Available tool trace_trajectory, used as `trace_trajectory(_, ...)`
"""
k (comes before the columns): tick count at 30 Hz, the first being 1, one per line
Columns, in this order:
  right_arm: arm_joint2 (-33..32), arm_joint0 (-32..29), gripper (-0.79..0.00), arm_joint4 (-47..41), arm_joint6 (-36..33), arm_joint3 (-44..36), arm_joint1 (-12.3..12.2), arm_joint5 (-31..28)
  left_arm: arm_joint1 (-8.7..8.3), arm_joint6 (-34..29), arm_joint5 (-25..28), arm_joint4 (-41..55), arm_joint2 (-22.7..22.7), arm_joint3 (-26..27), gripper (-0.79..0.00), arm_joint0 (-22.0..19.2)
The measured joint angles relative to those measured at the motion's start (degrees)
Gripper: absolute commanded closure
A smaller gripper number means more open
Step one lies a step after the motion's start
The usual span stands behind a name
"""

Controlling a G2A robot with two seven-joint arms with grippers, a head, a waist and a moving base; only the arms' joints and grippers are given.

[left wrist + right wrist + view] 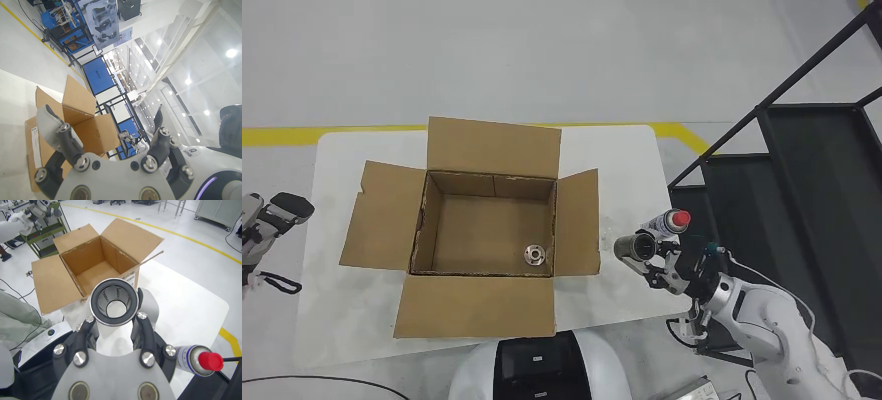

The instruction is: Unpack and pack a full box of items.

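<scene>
Beyond the worktop's (622, 160) left edge, the left jaws are spread wide and hold nothing. Between the two pairs of jaws sits the open cardboard box (487, 235), flaps spread, with a small metal ring (534, 254) on its floor on the side nearer the right jaws. Past the box's right flap, the right jaws clasp a hollow metal cylinder (114, 301); a red-capped spray can (667, 222) is just beside them.

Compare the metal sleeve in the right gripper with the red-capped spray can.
The metal sleeve is clamped in the right gripper, off the table; the spray can stands free on the table. The sleeve is a hollow, open-ended tube; the can is closed, with a red cap. Both are silvery cylinders outside the box.
</scene>
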State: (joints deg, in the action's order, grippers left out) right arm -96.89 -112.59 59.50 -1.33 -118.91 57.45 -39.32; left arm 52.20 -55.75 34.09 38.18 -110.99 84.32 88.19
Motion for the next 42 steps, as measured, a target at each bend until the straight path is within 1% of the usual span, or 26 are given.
trace_trajectory(7,2.68,3.5,0.0,-2.31,-2.33,-1.99,0.22,2.39,0.0,0.0,0.0,0.0,0.0,0.0,-0.785,0.0)
trace_trajectory(27,3.33,4.22,0.0,-2.47,-2.39,-2.13,0.3,3.02,0.0,0.0,0.0,0.0,0.0,0.0,-0.785,0.0)
trace_trajectory(30,6.26,7.34,0.0,-3.09,-3.0,-1.94,0.52,3.62,0.0,0.0,0.0,0.0,0.0,0.0,-0.785,0.0)
trace_trajectory(33,12.2,13.28,0.0,-3.83,-5.71,-0.04,1.04,5.49,0.0,0.0,0.0,0.0,0.0,0.0,-0.785,0.0)
trace_trajectory(40,28.39,29.76,0.0,-1.36,-15.0,6.89,3.05,8.43,0.0,0.0,0.0,0.0,0.0,0.0,-0.785,0.0)
trace_trajectory(42,31.65,33.06,0.0,-1.36,-15.8,8.78,3.71,9.55,0.0,0.0,0.0,0.0,0.0,0.0,-0.785,0.0)
